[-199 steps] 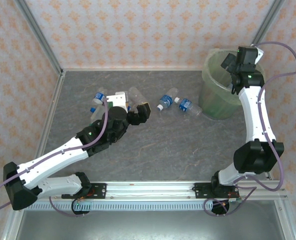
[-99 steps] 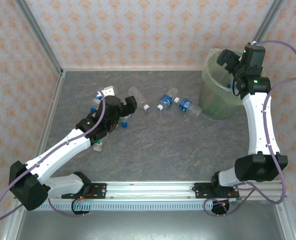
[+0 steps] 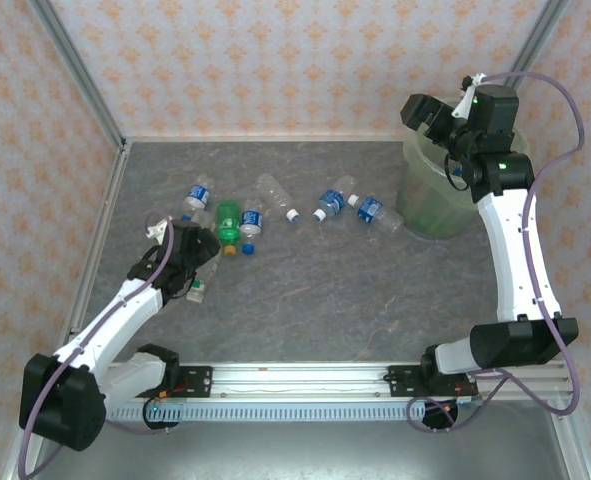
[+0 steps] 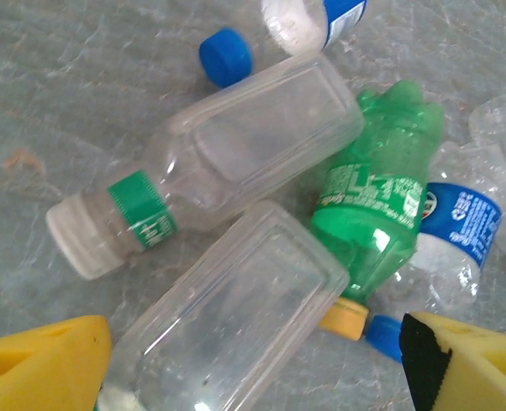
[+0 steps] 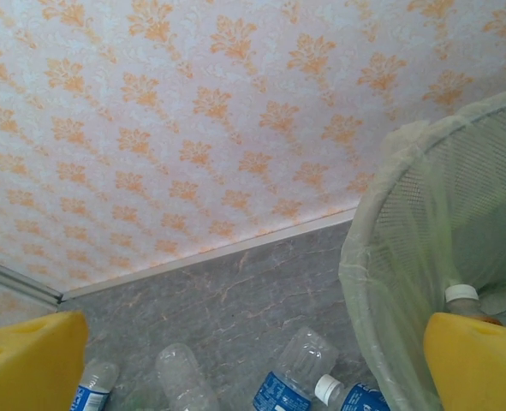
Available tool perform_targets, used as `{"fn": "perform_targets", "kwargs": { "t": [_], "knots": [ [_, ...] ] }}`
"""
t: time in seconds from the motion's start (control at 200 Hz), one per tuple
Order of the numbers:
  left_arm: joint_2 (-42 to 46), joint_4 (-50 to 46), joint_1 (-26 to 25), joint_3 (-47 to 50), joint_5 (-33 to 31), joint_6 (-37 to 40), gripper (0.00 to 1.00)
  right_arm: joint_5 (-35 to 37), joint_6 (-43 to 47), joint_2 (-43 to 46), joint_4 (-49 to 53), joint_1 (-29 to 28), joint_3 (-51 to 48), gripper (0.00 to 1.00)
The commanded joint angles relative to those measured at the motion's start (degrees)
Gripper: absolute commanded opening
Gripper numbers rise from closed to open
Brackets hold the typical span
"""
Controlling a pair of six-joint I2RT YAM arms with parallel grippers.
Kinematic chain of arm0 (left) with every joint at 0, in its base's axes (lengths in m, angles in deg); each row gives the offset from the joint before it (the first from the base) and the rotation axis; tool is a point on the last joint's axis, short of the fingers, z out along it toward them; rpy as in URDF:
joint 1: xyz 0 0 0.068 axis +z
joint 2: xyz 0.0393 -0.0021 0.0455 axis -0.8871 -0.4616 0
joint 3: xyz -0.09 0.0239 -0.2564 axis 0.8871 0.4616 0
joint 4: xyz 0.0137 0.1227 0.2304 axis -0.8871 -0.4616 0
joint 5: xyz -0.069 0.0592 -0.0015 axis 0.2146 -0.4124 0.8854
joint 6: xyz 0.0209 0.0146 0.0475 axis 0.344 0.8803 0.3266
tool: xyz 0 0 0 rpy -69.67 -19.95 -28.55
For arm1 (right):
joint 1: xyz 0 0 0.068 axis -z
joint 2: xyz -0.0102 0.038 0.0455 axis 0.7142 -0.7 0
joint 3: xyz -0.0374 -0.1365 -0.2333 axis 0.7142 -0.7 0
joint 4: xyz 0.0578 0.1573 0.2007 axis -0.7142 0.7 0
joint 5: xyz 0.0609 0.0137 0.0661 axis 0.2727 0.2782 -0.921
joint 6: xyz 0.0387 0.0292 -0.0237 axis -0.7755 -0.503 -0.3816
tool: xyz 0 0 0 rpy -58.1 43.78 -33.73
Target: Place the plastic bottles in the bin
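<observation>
Drawn back and leftward, left tool (image 4: pixel 257 364) now hangs with jaws apart, a clear square bottle (image 4: pixel 227 317) lying between them, green bottle (image 4: pixel 372 205) just ahead-right. Light, slick, crushable: I'd pinch its flat sides. Right tool (image 5: pixel 253 364) gapes over the bin (image 5: pixel 381 282) rim.

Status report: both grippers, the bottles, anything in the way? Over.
Left gripper open above piled bottles. Right gripper open, empty, near the bin rim. Bottles overlap; single pick may be awkward.

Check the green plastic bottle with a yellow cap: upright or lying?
Lying down: from above, the green plastic bottle shows its full length, yellow cap at one end.
</observation>
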Motion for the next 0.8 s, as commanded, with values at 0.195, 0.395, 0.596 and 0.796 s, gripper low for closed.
{"fn": "perform_targets", "kwargs": {
  "t": [0.195,0.395,0.596,0.796],
  "knots": [
    [3.0,2.2,0.3,8.2,3.5,-2.5,0.89,-2.3,-1.8,1.9,-4.0,-0.8,-2.2,1.00],
    [2.1,8.9,0.2,12.0,10.1,-1.6,0.88,-2.7,-1.3,1.3,-3.6,-0.9,-2.2,1.00],
    [2.8,12.6,0.1,13.0,14.9,-2.8,0.84,-2.4,-0.7,1.9,-3.4,-0.9,-3.4,1.00],
    [1.4,11.6,-1.8,12.6,13.2,-3.7,0.81,-3.1,-1.2,1.8,-3.7,-0.9,-3.6,1.00]
  ]
}}
